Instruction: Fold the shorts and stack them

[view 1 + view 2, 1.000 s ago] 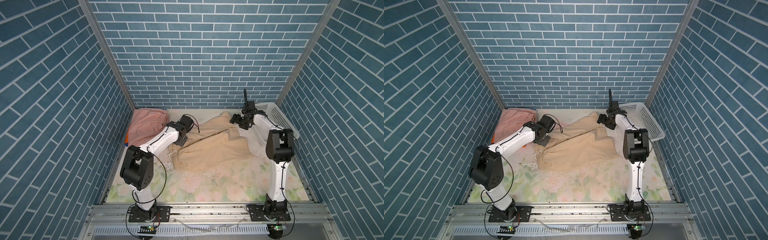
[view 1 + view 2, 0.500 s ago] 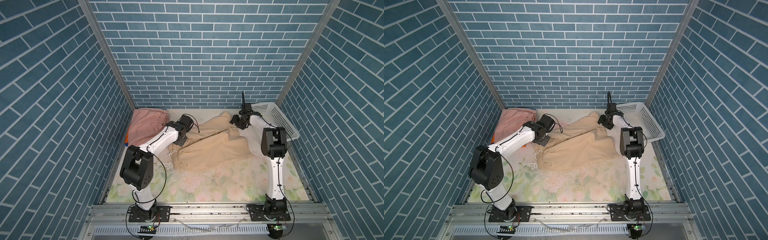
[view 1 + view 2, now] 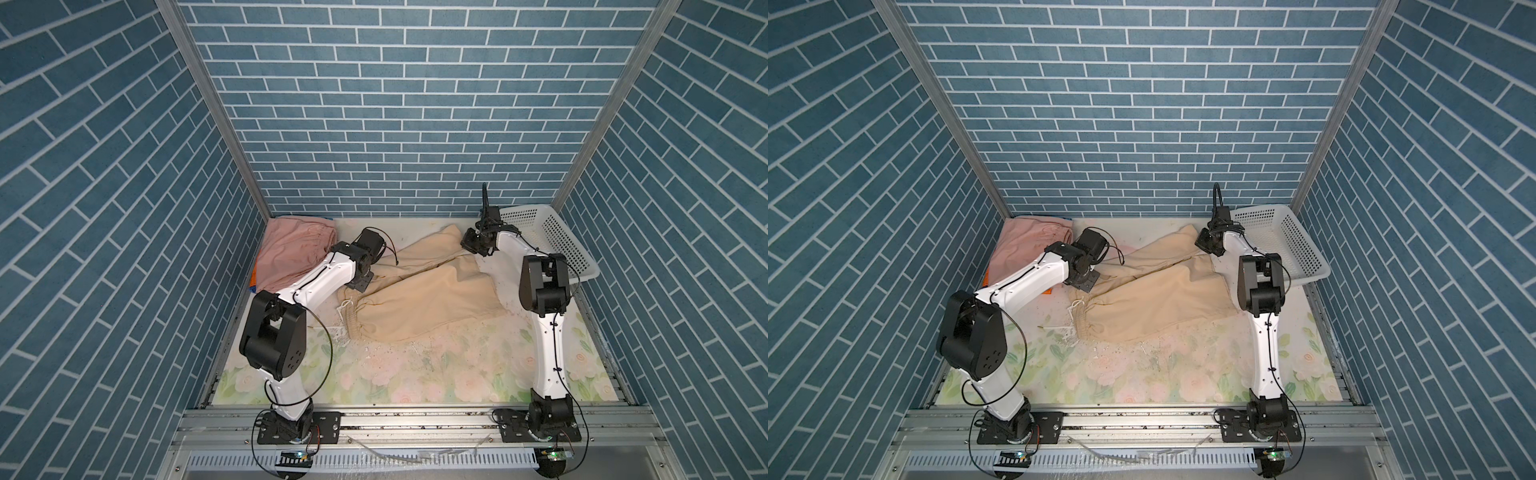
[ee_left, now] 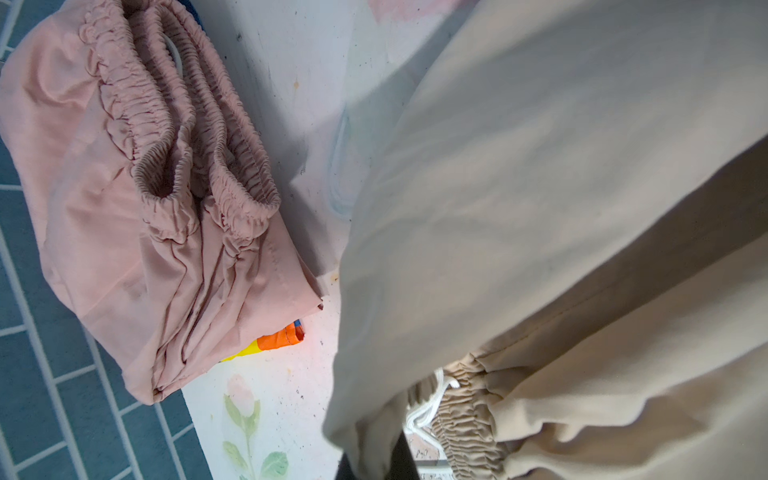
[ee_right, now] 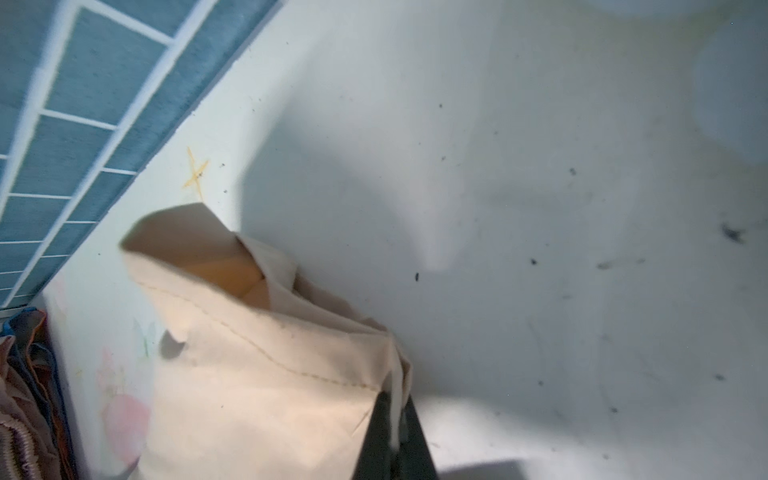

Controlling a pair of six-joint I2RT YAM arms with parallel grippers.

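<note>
Grip check: both grippers are pressed together on the beige shorts point(image 3: 424, 291), which lie spread on the bench point(image 3: 415, 374) just beside the basket point(image 3: 557, 241) and run away from it. The right gripper point(image 5: 392, 415) pinches a leg-hem corner at the end nearest the basket; its wrist view shows the stitched hem just pinched down at the bench, not yet lifted. The left gripper point(image 4: 395, 453) pinches the edge at the end far from the basket, near the gathered waist and white drawstring point(image 3: 347, 309). Cloth drapes across its wrist view, so the pinch itself is mostly hidden. Two holds along one long edge look like a set-up to carry that edge over the other leg, so probably a lengthwise fold. The pink shorts point(image 3: 295, 245) sit folded well apart from the basket, in the opposite back corner, on top of the rainbow-striped shorts point(image 4: 282, 338), which show only an orange-yellow edge. So the stack looks two deep, with beige the last piece. Risk: the hem slipping out of the right pinch, since the bite looks thin.
</note>
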